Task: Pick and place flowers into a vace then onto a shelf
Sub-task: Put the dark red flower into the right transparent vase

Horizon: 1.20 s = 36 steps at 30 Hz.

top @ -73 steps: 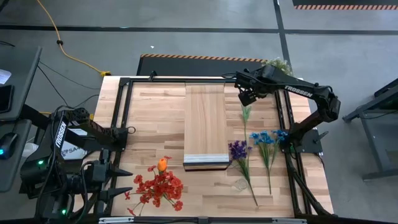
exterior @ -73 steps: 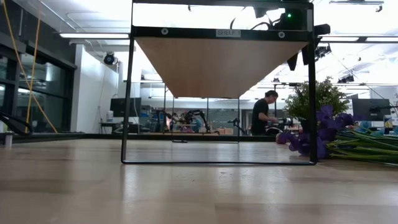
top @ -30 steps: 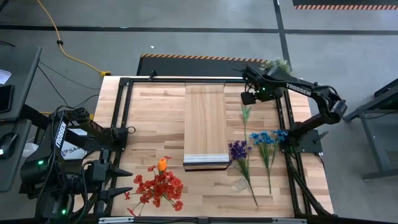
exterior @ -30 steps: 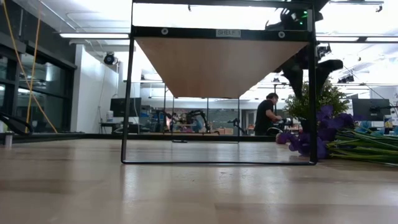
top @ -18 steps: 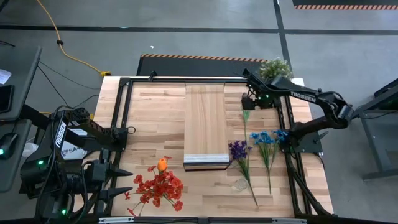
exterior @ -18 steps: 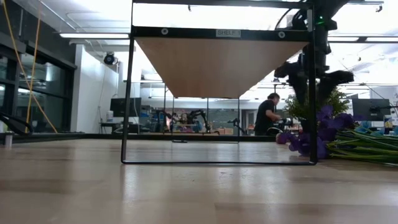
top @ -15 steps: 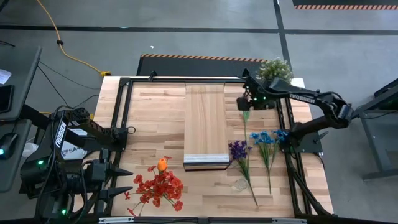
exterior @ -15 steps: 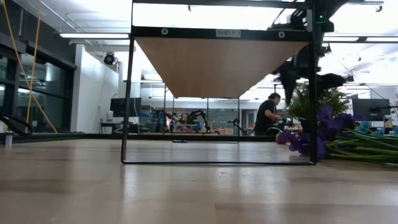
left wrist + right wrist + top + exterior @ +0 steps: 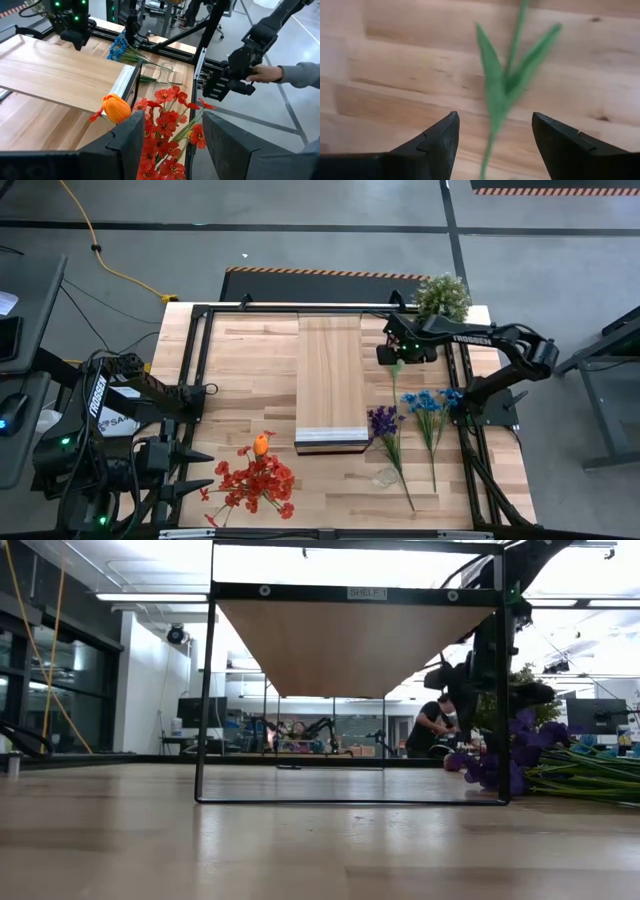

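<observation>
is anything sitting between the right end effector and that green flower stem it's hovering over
Nothing visible does. The right end effector is open above the green stem, which lies between its fingers on bare tabletop beside the shelf. The left end effector waits by the red flowers.

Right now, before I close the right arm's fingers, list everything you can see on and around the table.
Shelf: one, light wood with a pale front edge, raised at the table's centre.
Green stem: one, leafy, flat on the table right of the shelf, under the right gripper.
Purple flowers: one bunch, by the shelf's front right corner.
Blue flowers: one bunch, right of the purple ones.
Red flowers: one bunch, front left.
Orange tulip: one, atop the red bunch.
Vase: one, clear glass, lying at the front.
Potted plant: one, pale green, back right corner.
Right gripper: fingers open, straddling the green stem.
Left gripper: fingers open, parked left of the red flowers.
</observation>
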Motion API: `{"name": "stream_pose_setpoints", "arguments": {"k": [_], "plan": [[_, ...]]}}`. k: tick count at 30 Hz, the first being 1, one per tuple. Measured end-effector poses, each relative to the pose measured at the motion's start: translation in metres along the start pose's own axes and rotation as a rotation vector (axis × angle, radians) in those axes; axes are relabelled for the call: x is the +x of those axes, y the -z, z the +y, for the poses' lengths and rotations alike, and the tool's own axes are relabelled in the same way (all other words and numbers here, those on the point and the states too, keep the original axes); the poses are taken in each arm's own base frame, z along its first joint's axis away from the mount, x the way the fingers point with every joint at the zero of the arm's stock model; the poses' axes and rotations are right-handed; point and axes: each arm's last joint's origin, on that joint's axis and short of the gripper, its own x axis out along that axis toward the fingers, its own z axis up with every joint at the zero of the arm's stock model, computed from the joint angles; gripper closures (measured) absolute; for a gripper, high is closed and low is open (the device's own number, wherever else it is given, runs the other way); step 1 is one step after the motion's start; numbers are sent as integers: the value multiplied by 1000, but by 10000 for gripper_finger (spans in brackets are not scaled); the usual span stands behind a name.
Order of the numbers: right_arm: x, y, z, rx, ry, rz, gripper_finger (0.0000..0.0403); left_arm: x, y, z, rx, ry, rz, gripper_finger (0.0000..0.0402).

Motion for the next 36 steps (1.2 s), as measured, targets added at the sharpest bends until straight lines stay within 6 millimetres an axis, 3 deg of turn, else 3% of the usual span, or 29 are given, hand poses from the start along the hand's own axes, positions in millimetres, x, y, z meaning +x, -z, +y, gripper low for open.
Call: {"name": "stream_pose_setpoints", "arguments": {"k": [7,20,36], "plan": [[9,0,-1,25,-41,-31,166,0,0,0,0,0,0,169],[38,15,-22,98,-13,-8,166,0,0,0,0,-1,-3,169],[38,18,-27,147,51,2,164,0,0,0,0,-4,-19,169]]}}
